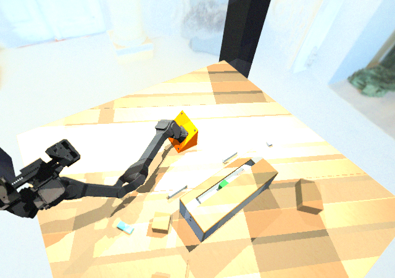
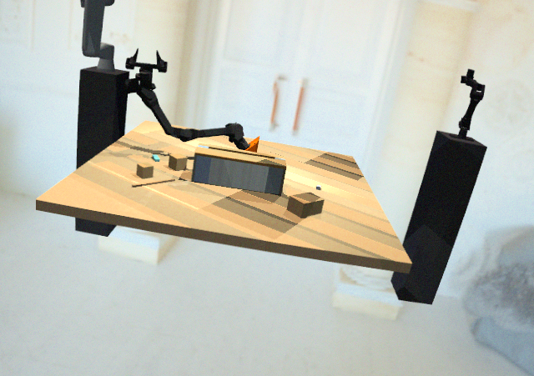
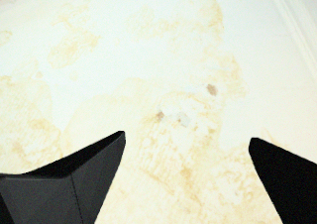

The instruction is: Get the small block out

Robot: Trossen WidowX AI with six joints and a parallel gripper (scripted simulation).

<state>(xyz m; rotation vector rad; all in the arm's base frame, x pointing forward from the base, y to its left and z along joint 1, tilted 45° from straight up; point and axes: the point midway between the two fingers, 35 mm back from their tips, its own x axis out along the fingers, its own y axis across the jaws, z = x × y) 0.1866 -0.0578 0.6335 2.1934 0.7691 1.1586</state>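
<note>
Wooden table point(image 1: 287, 237) in a pale room, box point(image 1: 228, 195) lying near its middle, green block point(image 1: 224, 183) inside on the shelf, gripper point(image 3: 185, 150) raised off to the side — fingers wide apart, empty.

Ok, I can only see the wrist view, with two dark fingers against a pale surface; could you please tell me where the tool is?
Observer: The tool is raised high beside the dark pillar, pointing upward, far from the box.
Operator: Thank you. Where is the block?
Observer: The green block sits inside the box, roughly midway along the shelf.
Operator: Is anything lying near the box?
Observer: A thin grey stick lies on the table between the arm and the box.
</note>
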